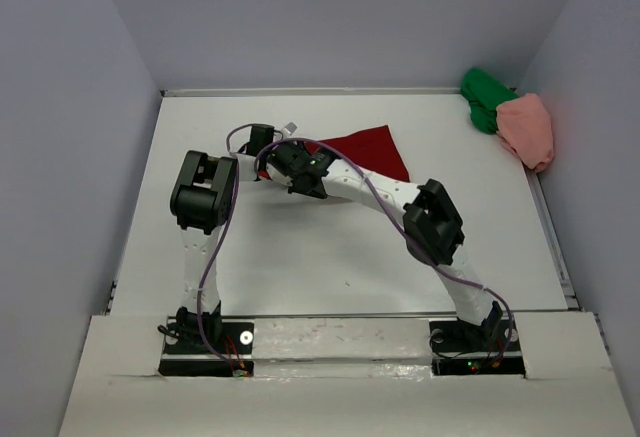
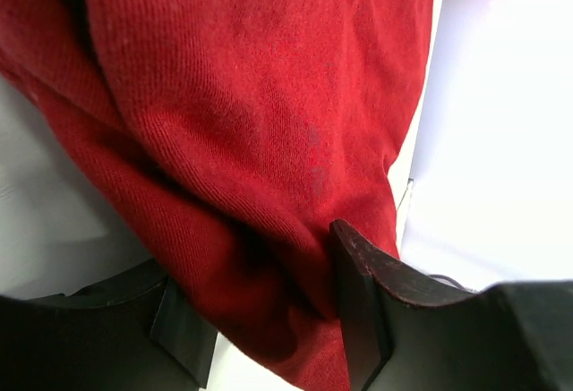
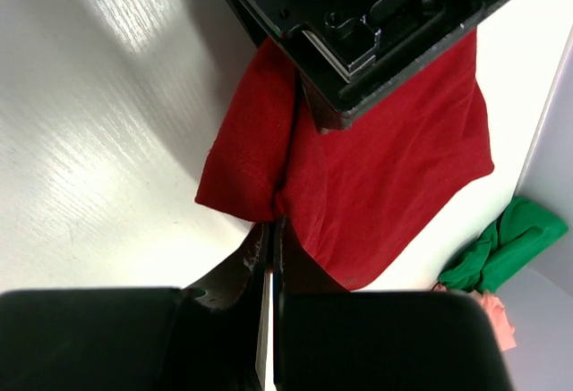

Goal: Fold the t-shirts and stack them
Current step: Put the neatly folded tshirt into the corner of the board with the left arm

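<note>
dark red t-shirt (image 1: 372, 147) lies far-centre on the table (image 1: 300, 267), looks soft, light, likely to sag; take it at hem or shoulder edges. right gripper (image 3: 271, 241) pinches its edge; left gripper (image 2: 260, 275), jaws half apart, straddles a fold.

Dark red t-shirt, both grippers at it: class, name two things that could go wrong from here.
The right gripper pinches only an edge of the dark red t-shirt; it might slip free. The left gripper straddles bunched cloth and may catch extra layers, spoiling the fold.
</note>
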